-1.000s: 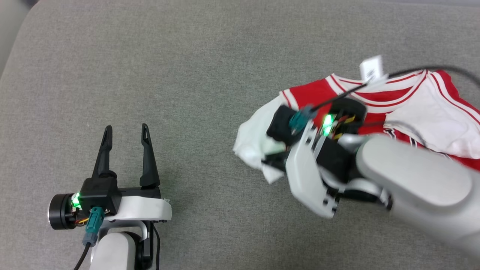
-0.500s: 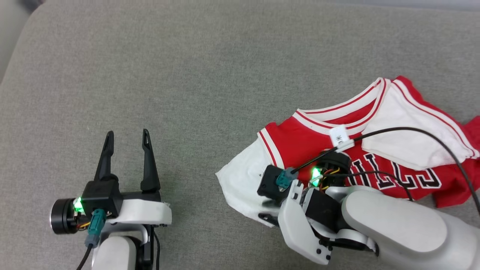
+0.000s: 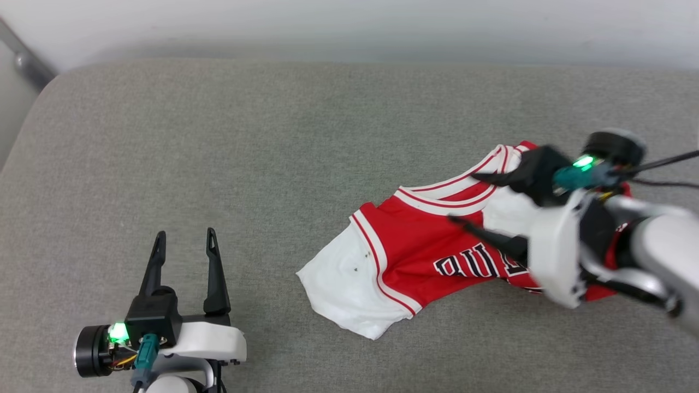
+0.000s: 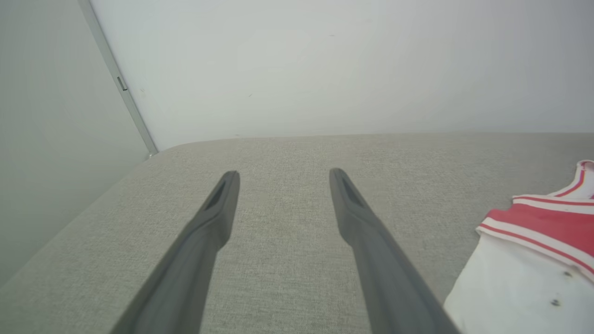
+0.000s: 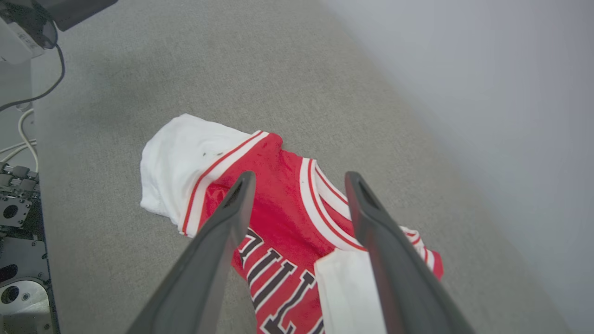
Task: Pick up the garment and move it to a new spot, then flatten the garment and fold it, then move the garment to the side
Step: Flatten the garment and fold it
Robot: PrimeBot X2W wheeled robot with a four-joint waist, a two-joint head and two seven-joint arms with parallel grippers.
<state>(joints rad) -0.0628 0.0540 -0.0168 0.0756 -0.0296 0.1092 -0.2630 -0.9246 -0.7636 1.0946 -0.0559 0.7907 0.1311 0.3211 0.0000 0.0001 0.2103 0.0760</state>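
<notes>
The garment (image 3: pixel 415 245), a red jersey with white sleeves and black-and-white lettering, lies crumpled on the grey cushion (image 3: pixel 273 136), right of centre. One white sleeve spreads toward the lower left; the other is folded over the chest. My right gripper (image 3: pixel 463 197) hovers over the garment's right part, open, fingers pointing left, holding nothing. In the right wrist view the garment (image 5: pixel 185 153) lies below the spread right gripper (image 5: pixel 300 176). My left gripper (image 3: pixel 185 234) stands open at the lower left, apart from the cloth. In the left wrist view the left gripper (image 4: pixel 284 174) is empty, with the garment (image 4: pixel 533 260) at the right edge.
A pale wall (image 3: pixel 349 27) runs behind the cushion's far edge. A metal strip (image 3: pixel 27 60) stands at the far left corner, where the cushion's rounded left edge (image 3: pixel 22 136) falls away. Robot base parts and cables (image 5: pixel 18 195) lie beside the cushion in the right wrist view.
My right gripper has opened and let go of the garment, then drawn back to the right above it. The garment now lies on the cushion. The head camera has tilted up.
</notes>
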